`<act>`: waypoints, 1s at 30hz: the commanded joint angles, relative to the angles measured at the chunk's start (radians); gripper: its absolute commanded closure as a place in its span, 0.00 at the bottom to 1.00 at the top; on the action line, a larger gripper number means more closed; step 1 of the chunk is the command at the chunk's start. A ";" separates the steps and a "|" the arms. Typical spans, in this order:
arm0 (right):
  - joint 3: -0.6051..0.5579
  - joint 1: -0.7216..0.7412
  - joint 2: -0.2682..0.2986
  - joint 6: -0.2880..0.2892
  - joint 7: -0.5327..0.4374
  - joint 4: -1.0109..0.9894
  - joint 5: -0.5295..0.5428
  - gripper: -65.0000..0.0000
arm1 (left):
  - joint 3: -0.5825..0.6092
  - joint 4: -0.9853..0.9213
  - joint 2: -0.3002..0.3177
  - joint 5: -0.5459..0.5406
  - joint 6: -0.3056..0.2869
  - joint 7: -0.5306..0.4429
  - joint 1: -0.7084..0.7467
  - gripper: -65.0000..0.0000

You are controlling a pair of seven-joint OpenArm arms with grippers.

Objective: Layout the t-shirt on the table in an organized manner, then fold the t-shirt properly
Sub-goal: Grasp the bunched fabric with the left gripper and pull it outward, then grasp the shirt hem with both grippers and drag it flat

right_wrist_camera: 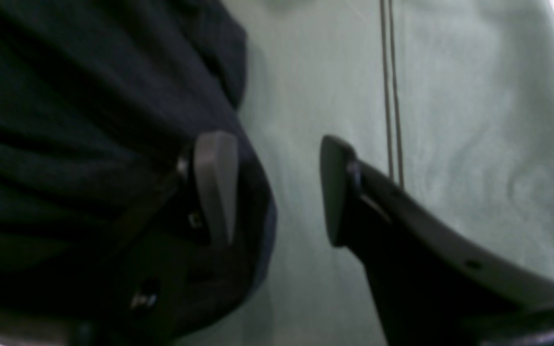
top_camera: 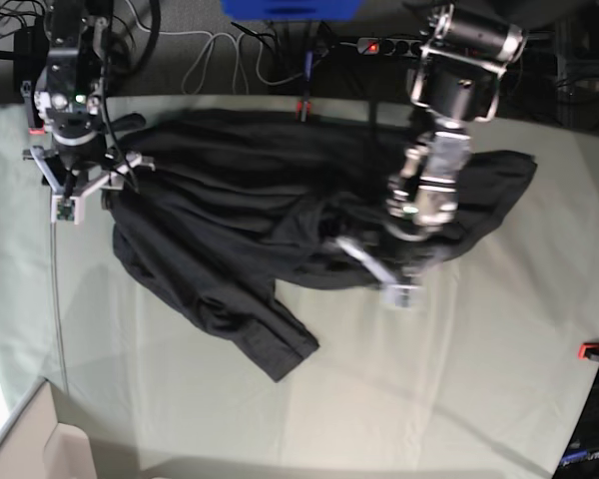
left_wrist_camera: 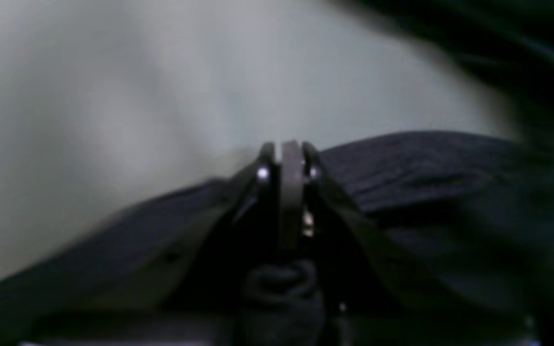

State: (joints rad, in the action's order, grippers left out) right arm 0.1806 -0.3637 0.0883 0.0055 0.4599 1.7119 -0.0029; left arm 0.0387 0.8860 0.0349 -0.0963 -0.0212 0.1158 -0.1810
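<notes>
Lying crumpled, t-shirt [top_camera: 240, 230] long axis left-right | left claw [left_wrist_camera: 290, 149] pinching t-shirt | right claw [right_wrist_camera: 277, 187] spread

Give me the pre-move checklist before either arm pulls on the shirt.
1. Left gripper shut: ok, jaws together.
2. Fabric pinched in it: cannot tell; the t-shirt lies right behind the tips, view blurred.
3. Right gripper open: ok, clear gap between the fingers.
4. Right gripper at the shirt edge: ok, one finger over fabric, the other over the table.
5. Shirt laid flat: not ok, bunched and creased.
</notes>
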 commanded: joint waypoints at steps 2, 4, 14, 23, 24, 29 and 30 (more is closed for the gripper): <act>0.001 -0.002 0.006 -0.005 -0.016 0.017 -0.003 0.56 | -0.075 0.104 0.030 0.003 0.016 -0.017 0.021 1.00; 0.001 -0.002 0.006 -0.005 -0.016 0.017 -0.003 0.56 | -0.112 0.198 0.044 0.003 0.016 -0.017 0.045 1.00; 0.000 -0.001 0.005 -0.005 -0.016 0.020 -0.001 0.56 | -0.260 0.332 0.046 0.003 0.016 -0.015 0.093 1.00; 0.006 0.045 0.012 -0.005 -0.017 0.021 -0.001 0.56 | -0.524 0.216 0.138 0.003 0.016 -0.017 -0.019 1.00; 0.006 0.056 0.012 -0.005 -0.017 0.021 -0.003 0.56 | -0.543 0.212 0.150 0.003 0.016 -0.017 -0.030 1.00; -0.002 0.122 0.012 -0.005 -0.017 0.021 -0.003 0.56 | -0.587 0.206 0.211 0.003 0.016 -0.017 -0.058 1.00; -0.005 0.139 0.012 -0.005 -0.017 0.021 -0.003 0.56 | -0.592 0.207 0.222 0.003 0.016 -0.017 -0.058 1.00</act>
State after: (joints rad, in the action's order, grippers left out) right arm 0.1753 -0.2371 0.0937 0.0059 0.4698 1.7130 -0.0040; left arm -0.5488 1.0725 0.2413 -0.0937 -0.0071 0.1314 -0.2176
